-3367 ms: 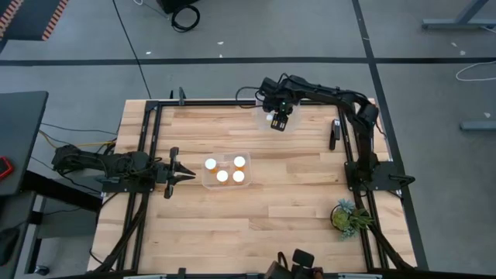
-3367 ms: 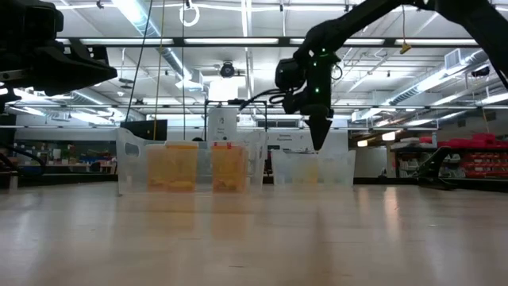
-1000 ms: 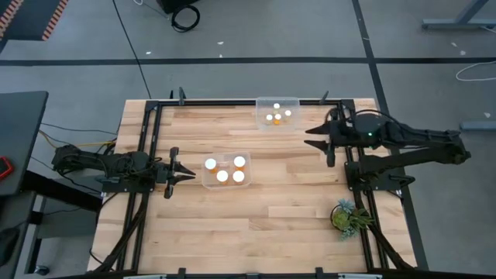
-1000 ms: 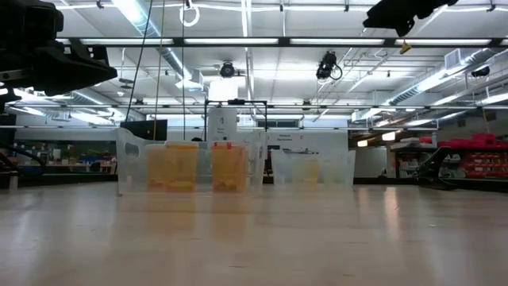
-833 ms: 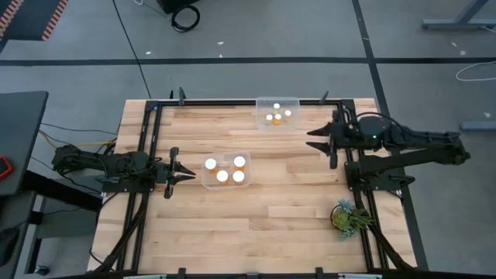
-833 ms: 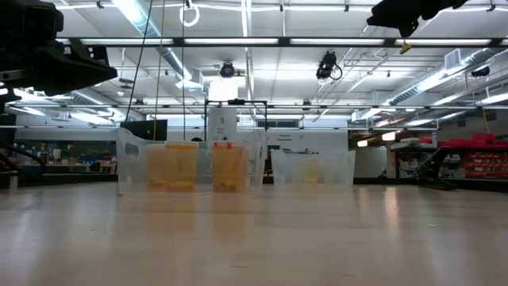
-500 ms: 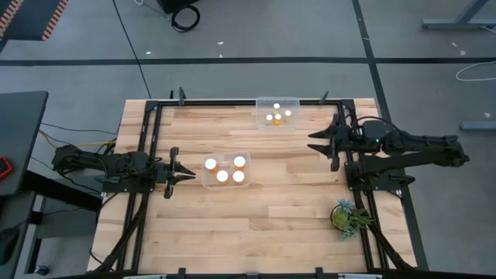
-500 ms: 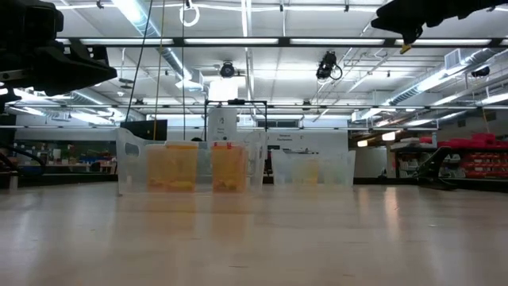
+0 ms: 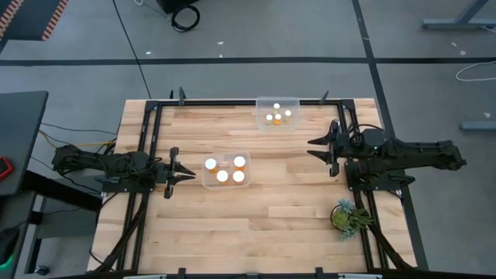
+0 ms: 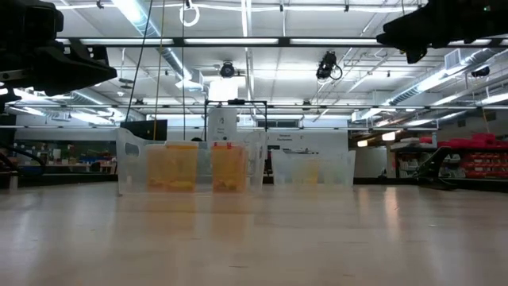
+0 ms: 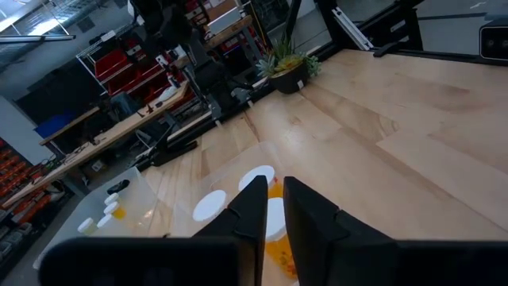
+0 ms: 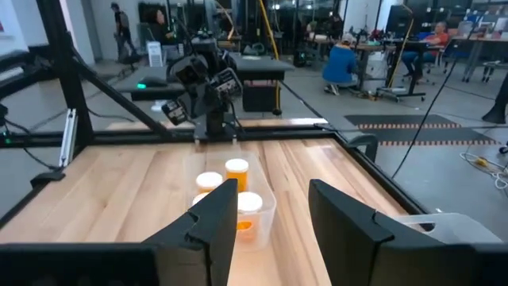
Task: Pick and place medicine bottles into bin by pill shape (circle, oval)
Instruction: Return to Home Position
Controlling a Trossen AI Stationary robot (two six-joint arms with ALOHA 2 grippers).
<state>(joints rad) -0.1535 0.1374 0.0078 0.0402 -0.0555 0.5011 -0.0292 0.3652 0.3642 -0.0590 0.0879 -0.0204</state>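
Note:
A clear bin (image 9: 225, 171) stands mid-table holding several white-capped amber medicine bottles (image 9: 222, 176), also seen in the left wrist view (image 11: 259, 178) and the right wrist view (image 12: 236, 170). A second clear bin (image 9: 277, 113) at the far edge holds several smaller bottles (image 9: 277, 117). My left gripper (image 9: 190, 176) is slightly open and level, just left of the middle bin, its fingers (image 11: 252, 208) pointing at it without touching. My right gripper (image 9: 310, 147) hovers open at the table's right side, above the wood, with nothing between its fingers (image 12: 216, 214).
A small green potted plant (image 9: 346, 216) stands at the near right corner. Black frame rails (image 9: 147, 147) run along the left, far and right sides. Bare wood (image 9: 271, 201) lies between the middle bin and the near edge. People sit at desks (image 12: 344, 62) beyond the table.
My right gripper has risen and drifted toward the table's near edge, moving from over the far bin out to the right side and levelling out; its fingers keep the same gap. The left arm, the bins and the bottles have stayed put.

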